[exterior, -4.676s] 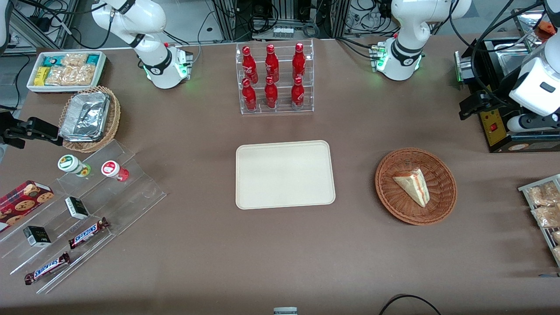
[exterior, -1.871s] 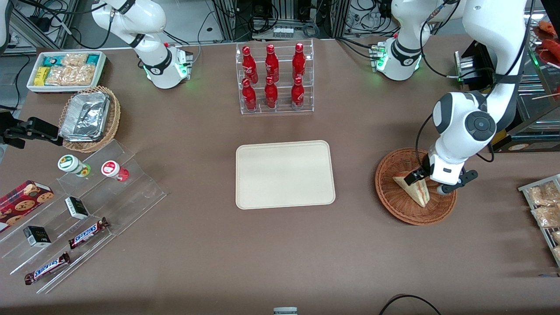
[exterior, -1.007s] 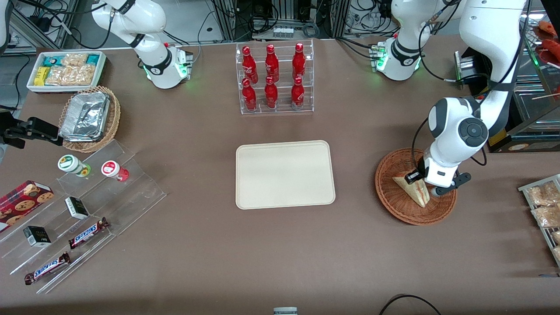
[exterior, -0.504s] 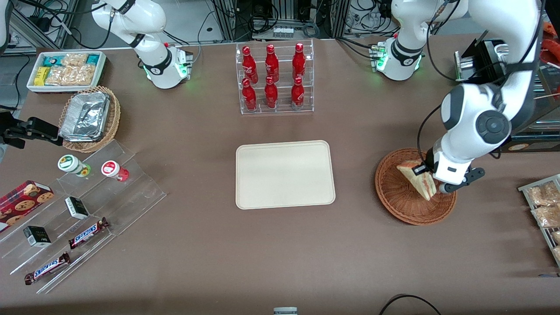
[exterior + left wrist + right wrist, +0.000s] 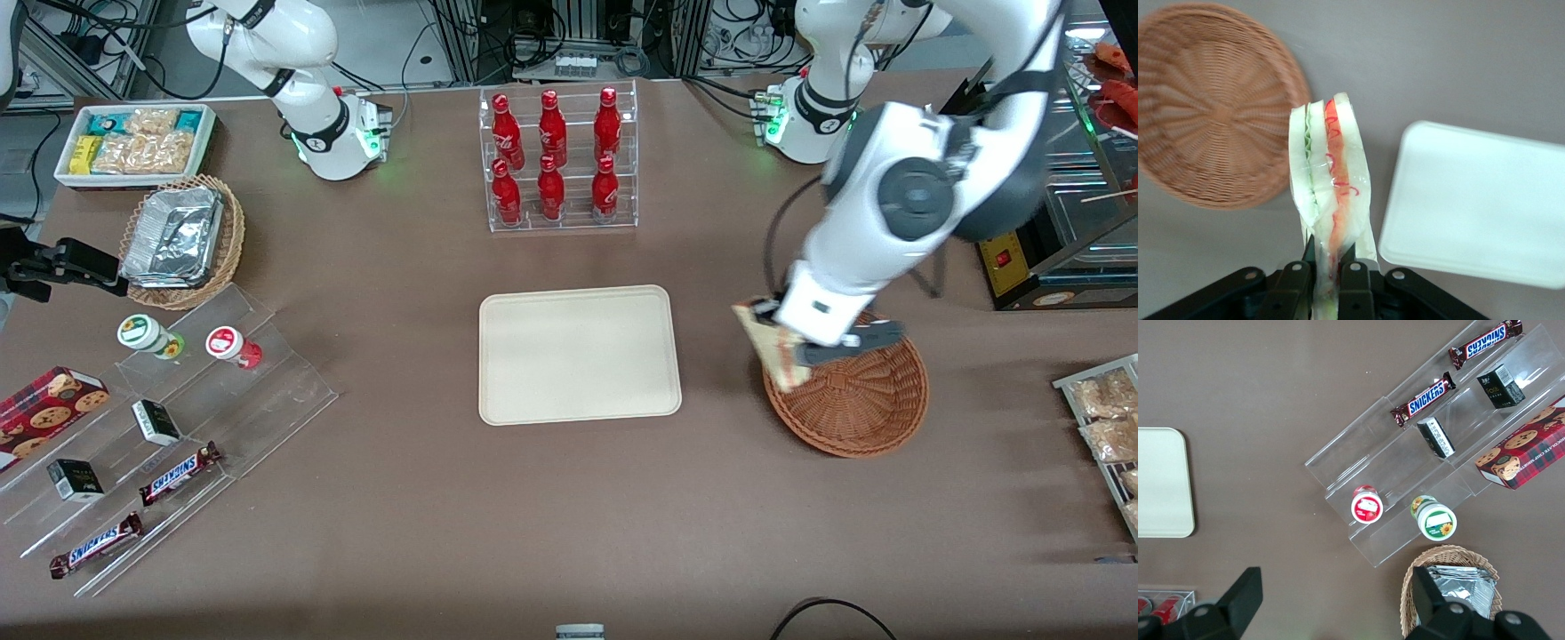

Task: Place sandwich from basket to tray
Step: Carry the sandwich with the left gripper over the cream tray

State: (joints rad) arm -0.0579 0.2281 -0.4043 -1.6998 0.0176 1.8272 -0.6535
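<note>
A: Item one, the gripper [image 5: 1327,283]. State?
B: Pinched on the sandwich [image 5: 1330,200], both fingers [image 5: 1293,280] pressed against the wrapped wedge, which stands on edge with its red and pale layers showing.
A: Location?
B: In the air over the basket [image 5: 867,400] rim at its nine o'clock, the side facing the tray [image 5: 578,354].
A: Change since half a second ago?
B: The sandwich then rested in the basket's middle. It has since risen and travelled toward the tray; the basket now holds nothing.
A: Before that?
B: It lay flat in the basket, gripper lowered onto it.
A: Arm pose?
B: Forearm slants down from two o'clock, wrist bent over the basket, gripper [image 5: 782,342] pointing downward.
A: Tray?
B: Flat on the brown table [image 5: 533,498], nothing on it, the basket beside it. Sandwich [image 5: 772,348] between the two, nearer the basket.
</note>
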